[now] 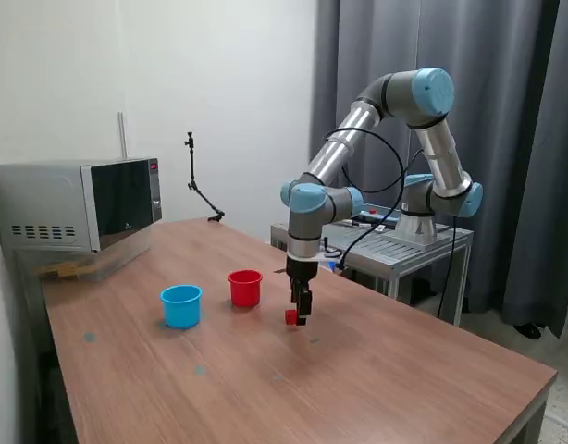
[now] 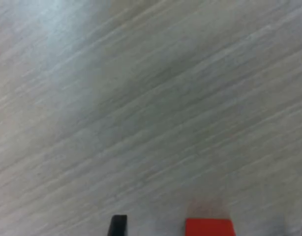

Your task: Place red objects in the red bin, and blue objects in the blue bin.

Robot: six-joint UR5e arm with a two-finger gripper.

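**A:** What sits around your gripper right now?

**B:** You have it pointing straight down, low over the wooden table, with a red cube just beside its tip, toward the exterior view's left. In the wrist view that cube lies between the dark fingertips, closer to one than the other, so your jaws stand apart and are not pressed on it. Whether either finger touches the cube, you cannot tell.

**A:** And the bins?

**B:** The red cup stands near the gripper, toward the exterior view's left and a little farther back. The light blue cup is beyond it, farther left. Both are upright and apart from each other.

**A:** Anything crowding the path?

**B:** Nothing stands between the gripper and the red cup. A microwave sits at the table's far left end, well apart from the cups.
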